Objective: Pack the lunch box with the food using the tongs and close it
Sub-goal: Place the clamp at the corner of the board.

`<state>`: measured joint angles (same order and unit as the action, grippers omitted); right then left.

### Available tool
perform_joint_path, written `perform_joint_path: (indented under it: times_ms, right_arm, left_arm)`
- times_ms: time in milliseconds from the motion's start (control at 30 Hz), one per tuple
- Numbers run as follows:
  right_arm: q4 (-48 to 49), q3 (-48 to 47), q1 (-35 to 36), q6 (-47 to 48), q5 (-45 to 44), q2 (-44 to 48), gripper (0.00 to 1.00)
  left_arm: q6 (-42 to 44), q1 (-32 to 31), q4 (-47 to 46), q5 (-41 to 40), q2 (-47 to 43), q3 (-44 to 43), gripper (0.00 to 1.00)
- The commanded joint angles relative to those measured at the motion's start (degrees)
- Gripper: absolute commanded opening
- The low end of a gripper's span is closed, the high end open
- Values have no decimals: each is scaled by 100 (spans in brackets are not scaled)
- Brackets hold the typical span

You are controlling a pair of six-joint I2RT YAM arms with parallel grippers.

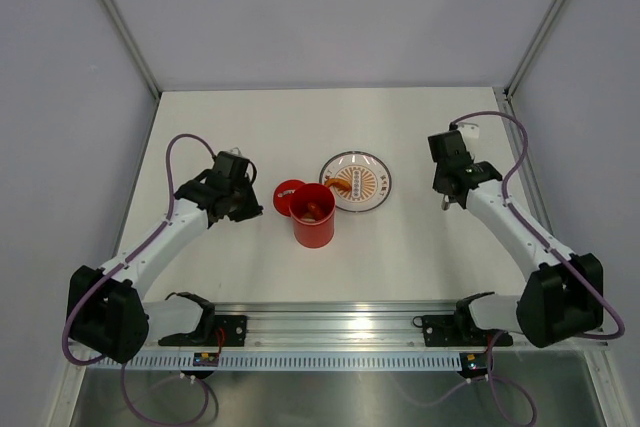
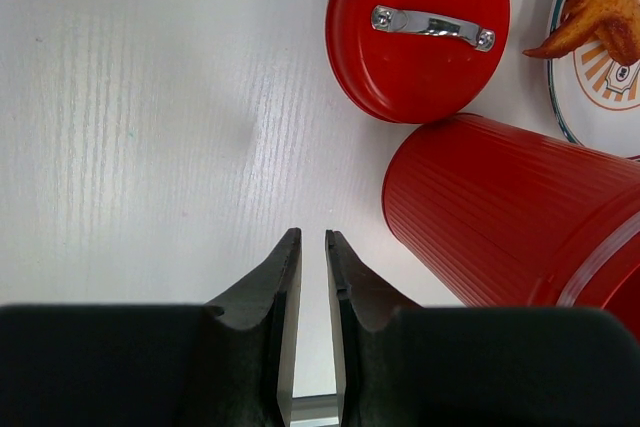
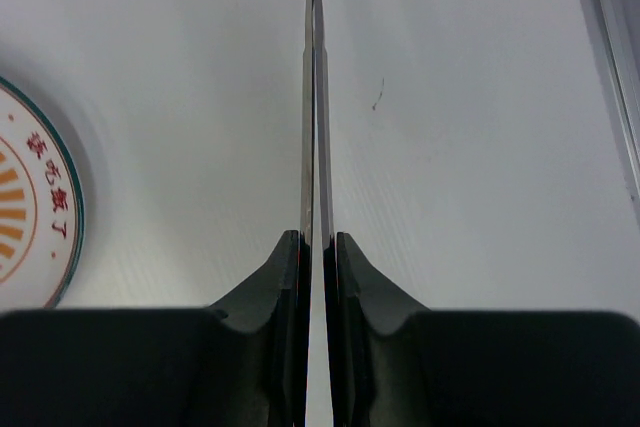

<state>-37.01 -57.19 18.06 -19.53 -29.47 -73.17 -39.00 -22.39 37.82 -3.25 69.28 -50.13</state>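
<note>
**White table, one open lunch box**

A white table sits inside pale grey walls. Two arms reach over it. One red lunch box stands open mid-table with food inside, too small to count. One patterned plate lies just beyond it and carries one fried wing. One red lid lies flat at the box's left.

Toward the right edge, the right gripper pinches the one pair of tongs. The left gripper is barely parted and grasps nothing.
</note>
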Motion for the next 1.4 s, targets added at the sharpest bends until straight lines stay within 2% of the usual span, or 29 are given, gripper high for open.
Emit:
perform_joint_path:
  times_ms: [0, 300, 433, 567, 600, 700, 800, 967, 1200, 1367]
  right_arm:
    - [1176, -407, -180, -113, -41, -513, 11]
    - [2557, -1232, -1023, 396, 363, -2928, 12]
    - [2464, -2093, -1200, 608, 504, -3730, 17]
    - [2113, -2621, -1323, 687, 662, -4056, 66]
    - [2050, -2787, -1332, 687, 714, -4143, 71]
    - [1839, -2947, -1332, 705, 846, -4179, 89]
    - [1715, -2895, -1332, 705, 899, -4022, 95]
    - [1576, -2535, -1332, 591, 1136, -3407, 97]
    - [1118, -1867, -1323, -93, 1830, -2029, 97]
    - [898, -1304, -1332, -279, 1998, -1306, 98]
  left_arm:
    - [77, 33, -161, 105, 24, -208, 19]
    - [86, 42, -39, 166, -186, -278, 19]
    - [174, 68, 67, 201, -169, -383, 22]
    - [253, 86, 120, 184, -81, -454, 28]
    - [262, 86, 120, 184, -55, -480, 29]
    - [288, 86, 85, 210, 51, -550, 37]
    - [288, 77, 32, 184, 226, -638, 43]
    - [244, 104, -46, 184, 560, -814, 44]
    - [139, 86, -433, 472, 1324, -1007, 38]
    - [86, -195, -592, 659, 1632, -1078, 36]
